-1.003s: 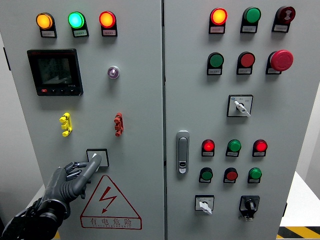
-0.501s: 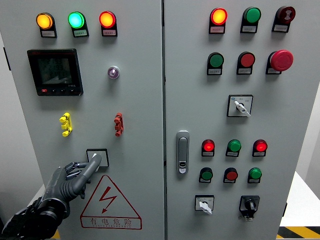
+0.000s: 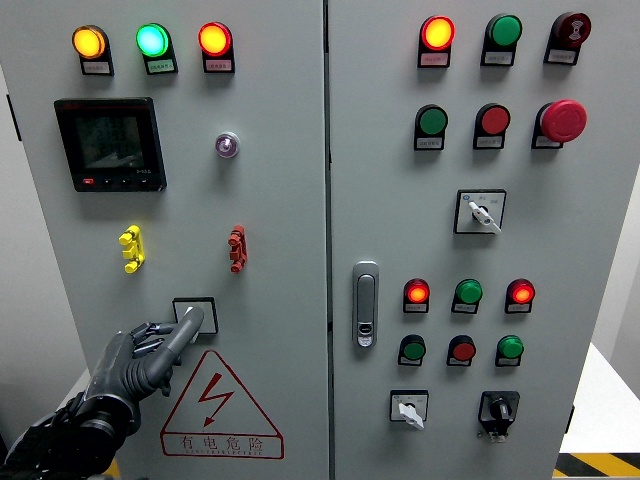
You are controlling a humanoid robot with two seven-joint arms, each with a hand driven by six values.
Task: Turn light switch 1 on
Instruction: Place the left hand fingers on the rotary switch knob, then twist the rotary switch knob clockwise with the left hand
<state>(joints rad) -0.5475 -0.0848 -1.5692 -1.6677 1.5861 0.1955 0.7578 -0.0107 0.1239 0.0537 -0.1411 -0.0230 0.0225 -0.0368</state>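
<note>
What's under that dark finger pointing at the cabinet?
The left hand lays one extended finger over a square white switch above the warning triangle. The switch's lower left corner is covered; actual contact isn't visible.

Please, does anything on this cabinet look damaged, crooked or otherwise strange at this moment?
Nothing stands out. The lamps, buttons and selector switches sit straight in their rows, the warning label lies flat, and the door handle is upright. The left hand has one finger extended onto the square switch on the left door.
</note>
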